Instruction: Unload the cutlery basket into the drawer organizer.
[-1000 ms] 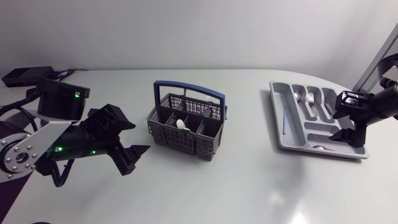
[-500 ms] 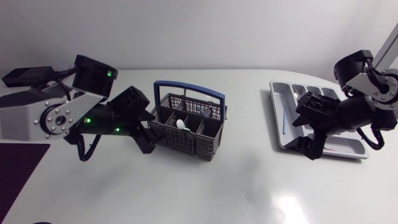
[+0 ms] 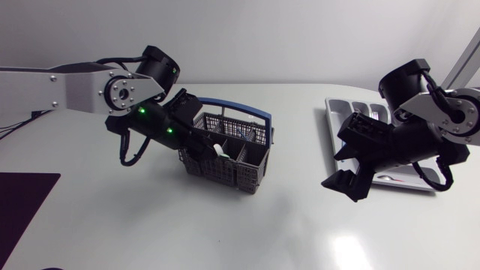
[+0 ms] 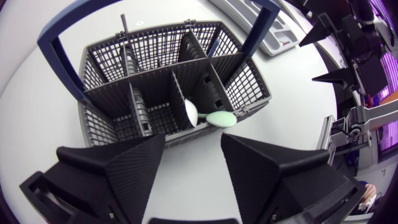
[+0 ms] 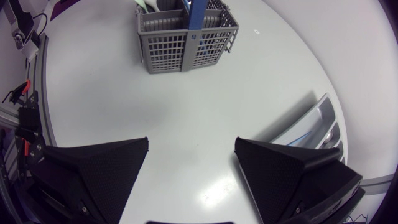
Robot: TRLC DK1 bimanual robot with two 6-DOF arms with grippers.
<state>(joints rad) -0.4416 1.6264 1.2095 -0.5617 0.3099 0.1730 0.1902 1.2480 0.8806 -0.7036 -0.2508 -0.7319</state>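
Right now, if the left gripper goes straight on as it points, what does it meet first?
The open left gripper would likely first meet the white spoon and pale green spoon standing in the near compartment of the grey mesh cutlery basket; depth unclear.

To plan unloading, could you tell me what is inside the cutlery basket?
A white spoon and a pale green spoon lie side by side in the cutlery basket; its dividers hide some compartment floors.

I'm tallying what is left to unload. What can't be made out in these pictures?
- Head view: right arm covers most of the drawer organizer; its contents cannot be counted.
- Left wrist view: white spoon and green spoon show only bowls; basket walls hide the handles.
- Right wrist view: right tool hides most of the drawer organizer.
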